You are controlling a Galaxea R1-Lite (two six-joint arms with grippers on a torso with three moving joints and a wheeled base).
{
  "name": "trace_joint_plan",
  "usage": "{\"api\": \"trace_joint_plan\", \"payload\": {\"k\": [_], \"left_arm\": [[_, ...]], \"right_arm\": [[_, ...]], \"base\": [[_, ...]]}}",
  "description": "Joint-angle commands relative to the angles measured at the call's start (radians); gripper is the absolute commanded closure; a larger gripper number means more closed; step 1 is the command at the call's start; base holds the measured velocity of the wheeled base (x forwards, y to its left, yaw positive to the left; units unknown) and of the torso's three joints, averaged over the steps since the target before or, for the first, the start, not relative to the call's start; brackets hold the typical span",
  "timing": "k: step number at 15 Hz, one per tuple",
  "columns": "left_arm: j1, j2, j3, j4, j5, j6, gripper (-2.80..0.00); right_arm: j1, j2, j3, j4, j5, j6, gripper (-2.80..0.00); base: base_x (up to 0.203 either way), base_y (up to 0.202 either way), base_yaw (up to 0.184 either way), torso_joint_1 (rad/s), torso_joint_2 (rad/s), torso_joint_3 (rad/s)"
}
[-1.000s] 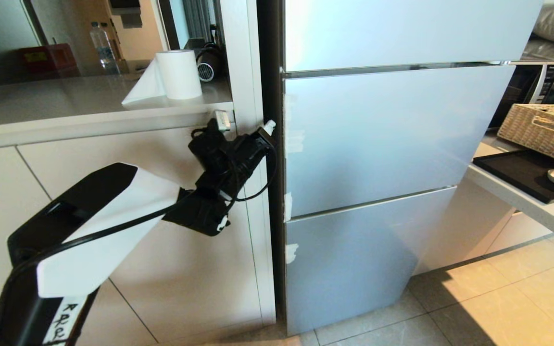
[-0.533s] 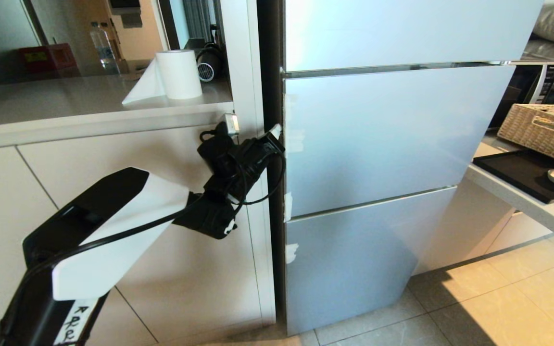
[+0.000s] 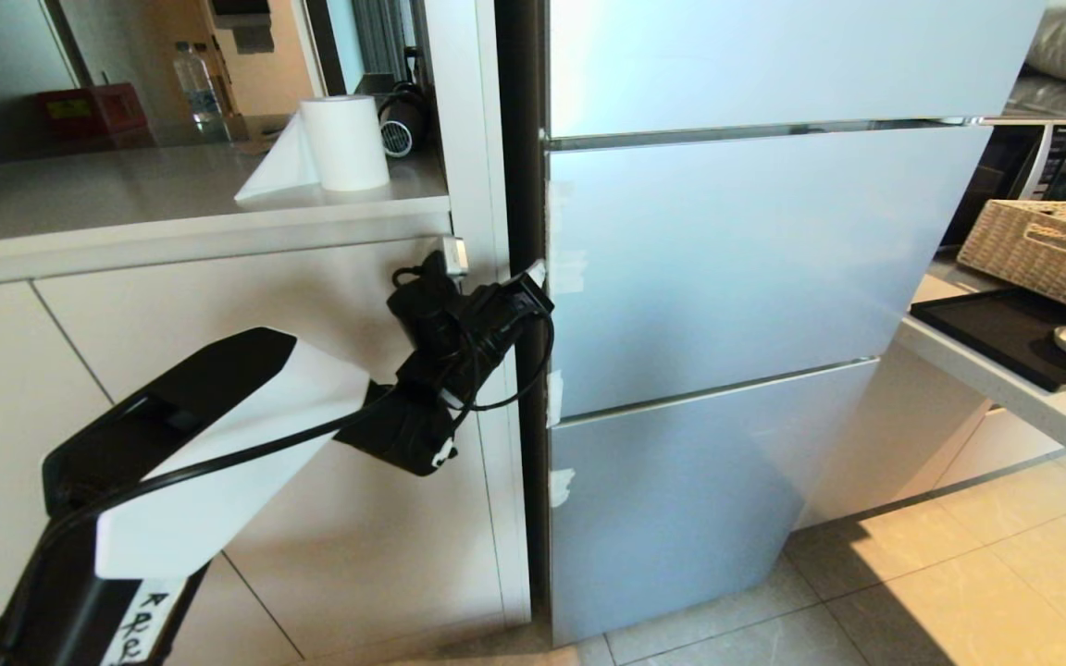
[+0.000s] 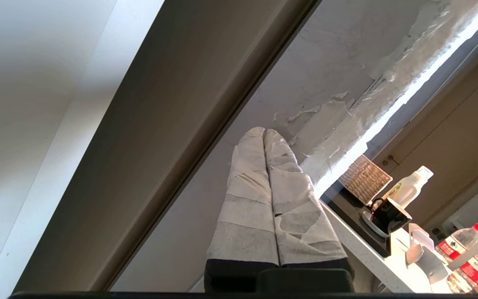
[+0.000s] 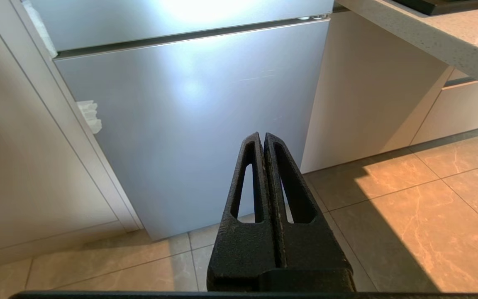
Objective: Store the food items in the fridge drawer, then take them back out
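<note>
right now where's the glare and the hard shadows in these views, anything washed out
Head view: sun patch on the floor tiles, soft sheen on the fridge door. Left wrist view: blown-out bright strip along the door edge, with the left gripper shut beside it. Right wrist view: a bright hotspot on the lower fridge panel, a sharp shadow edge across the tiles, right gripper shut.

The head view looks forward and down at the closed fridge (image 3: 737,277) from near, the left wrist view looks very close along its left edge, and the right wrist view, lower, shares its bottom door (image 5: 189,124).
</note>
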Motion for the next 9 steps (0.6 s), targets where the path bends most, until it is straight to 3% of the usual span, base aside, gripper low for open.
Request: {"api": "trace_joint_plan", "payload": {"k": [1,7,9], "left_arm": [[-0.005,-0.010,0.003,-0.007,-0.002,-0.003,0.00],[-0.039,-0.052,0.078,-0.010,-0.002,-0.003,0.00],[-0.054,-0.079,0.144,-0.032,0.000,0.035,0.00]], "right_arm": [[0.000,0.001,0.000,0.000,0.000,0.000,0.00],[0.000,0.000,0.000,0.000,0.000,0.000,0.00],[0.000,0.000,0.000,0.000,0.000,0.000,0.00]], "base": [[0.000,0.000,0.000,0.000,0.00,0.000],[0.000,0.000,0.000,0.000,0.00,0.000],[0.000,0.000,0.000,0.000,0.00,0.000]]}}
